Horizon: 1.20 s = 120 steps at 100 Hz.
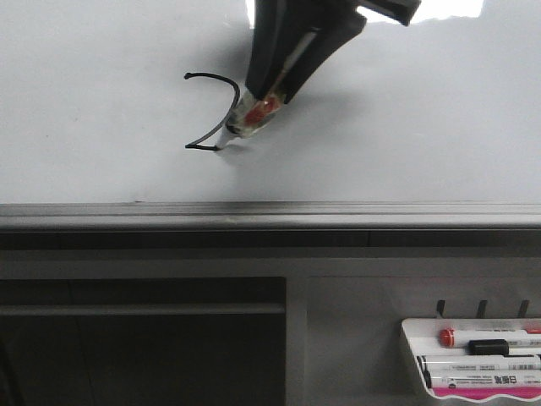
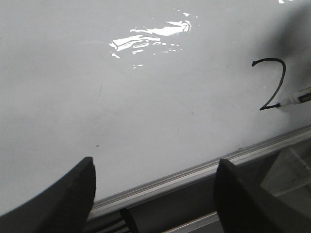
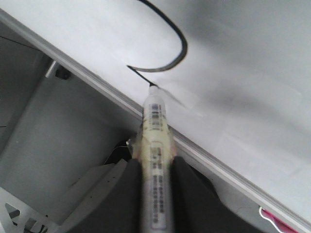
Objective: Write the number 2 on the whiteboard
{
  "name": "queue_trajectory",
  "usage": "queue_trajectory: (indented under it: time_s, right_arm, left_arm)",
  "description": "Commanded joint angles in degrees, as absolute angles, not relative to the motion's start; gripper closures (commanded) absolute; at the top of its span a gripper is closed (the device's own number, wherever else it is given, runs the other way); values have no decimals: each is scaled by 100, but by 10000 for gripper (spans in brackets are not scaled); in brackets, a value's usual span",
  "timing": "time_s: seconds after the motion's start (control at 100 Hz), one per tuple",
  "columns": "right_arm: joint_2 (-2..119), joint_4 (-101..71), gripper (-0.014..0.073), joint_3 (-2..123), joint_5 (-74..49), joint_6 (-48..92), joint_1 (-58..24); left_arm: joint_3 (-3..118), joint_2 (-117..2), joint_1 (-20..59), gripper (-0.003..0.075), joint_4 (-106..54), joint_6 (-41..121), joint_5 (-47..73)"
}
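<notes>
The right end effector (image 1: pixel 269 91) clamps a marker (image 1: pixel 249 114), tip touching the whiteboard (image 1: pixel 101 101) partway along the base of the number 2 (image 1: pixel 215 110), right of its lower left corner. The curve and diagonal look drawn; next comes the last part of the flat base stroke toward 3 o'clock. The left end effector (image 2: pixel 155 194) hangs wide and empty over the board's near frame.

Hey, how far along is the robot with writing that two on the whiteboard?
Done: the curved top and the diagonal of the number 2 are drawn in black on the whiteboard. In hand: the right gripper is shut on the marker, with its tip past the middle of the base stroke, well right of the diagonal's lower left end. Left: only the last, right part of the flat base stroke. The left gripper is open and holds nothing.
</notes>
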<state>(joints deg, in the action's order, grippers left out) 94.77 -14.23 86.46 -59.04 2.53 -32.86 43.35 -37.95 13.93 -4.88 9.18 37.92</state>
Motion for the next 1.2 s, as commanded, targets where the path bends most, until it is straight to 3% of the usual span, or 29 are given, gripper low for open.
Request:
queue_trajectory:
  time_s: [0.0, 0.35, 0.64, 0.87, 1.191]
  right_arm:
    - [9145, -618, 642, 8610, -5225, 216, -3095]
    - [8697, -1488, 642, 8605, -5910, 848, -3276]
    - [7576, -1612, 642, 8595, -6821, 1841, -3956]
    - [7390, -1612, 642, 8595, -6962, 3044, -4564]
    - [7390, -1590, 642, 8595, -6779, 4705, -4815]
  left_arm:
    - [4504, -3805, 1378, 247, -494, 895, 3364]
    - [4528, -3805, 1378, 247, -479, 1006, 3548]
    - [4963, -3933, 1502, 247, -1841, 2994, 4738]
    - [4963, -4680, 2208, 247, -3492, 4819, 5119]
    - [4975, -5689, 3543, 247, -3593, 5583, 4188]
